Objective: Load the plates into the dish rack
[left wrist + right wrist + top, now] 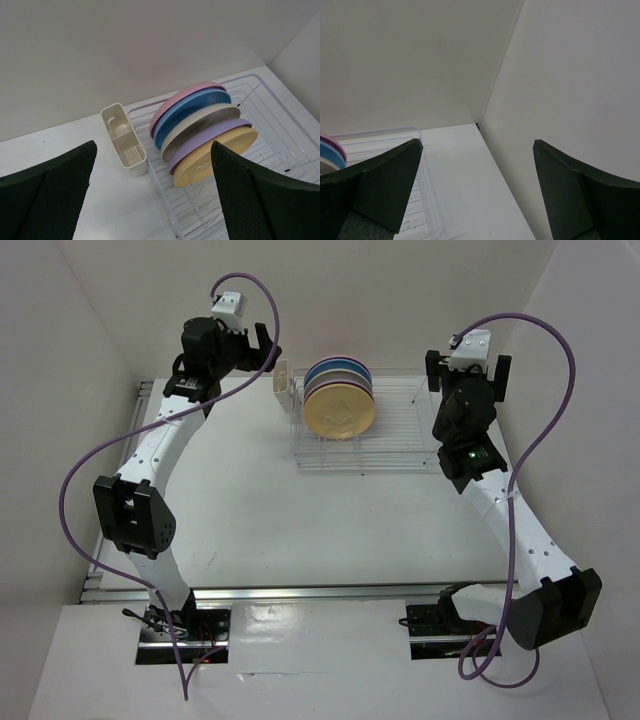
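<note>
Five plates stand on edge in a row in the dish rack (pixel 400 440): pink (pixel 187 95) at the back, then blue (pixel 192 111), cream-white (pixel 202 122), purple (pixel 212 137) and orange-yellow (pixel 215 155) at the front. In the top view the orange-yellow plate (pixel 340 410) faces the camera. My left gripper (pixel 272 362) is open and empty, raised left of the rack near its cream cutlery cup (pixel 123 142). My right gripper (pixel 468 370) is open and empty, raised beyond the rack's right end. The rack's corner (pixel 395 135) and a sliver of the pink plate (pixel 331 142) show in the right wrist view.
White walls close in the table at the back and both sides; the back right corner (pixel 478 125) lies close to my right gripper. The rack's right half (pixel 405 420) holds no plates. Purple cables loop from both wrists.
</note>
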You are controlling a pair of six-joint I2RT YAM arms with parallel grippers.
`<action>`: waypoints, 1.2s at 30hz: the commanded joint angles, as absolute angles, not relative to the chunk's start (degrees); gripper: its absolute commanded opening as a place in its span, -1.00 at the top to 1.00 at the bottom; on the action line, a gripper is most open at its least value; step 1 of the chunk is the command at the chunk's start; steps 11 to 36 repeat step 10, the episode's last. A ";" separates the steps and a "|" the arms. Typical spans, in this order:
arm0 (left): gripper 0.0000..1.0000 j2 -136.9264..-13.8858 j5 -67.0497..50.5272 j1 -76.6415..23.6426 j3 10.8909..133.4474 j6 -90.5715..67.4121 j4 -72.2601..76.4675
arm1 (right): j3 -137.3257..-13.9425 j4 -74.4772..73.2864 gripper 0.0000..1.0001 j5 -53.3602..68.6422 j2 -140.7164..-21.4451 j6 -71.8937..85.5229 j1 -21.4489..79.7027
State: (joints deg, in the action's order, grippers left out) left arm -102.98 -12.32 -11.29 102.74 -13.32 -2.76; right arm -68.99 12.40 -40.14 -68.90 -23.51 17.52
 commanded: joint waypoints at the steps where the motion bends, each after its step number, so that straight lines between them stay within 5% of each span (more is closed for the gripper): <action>1: -1.00 -100.81 -13.62 -11.43 102.92 -11.78 -0.18 | -68.65 15.82 -1.00 -40.08 -68.64 -23.82 17.75; 36: -1.00 -101.34 -13.10 -11.43 104.06 -10.64 -0.70 | -70.57 16.44 -1.00 -40.69 -72.06 -24.96 17.75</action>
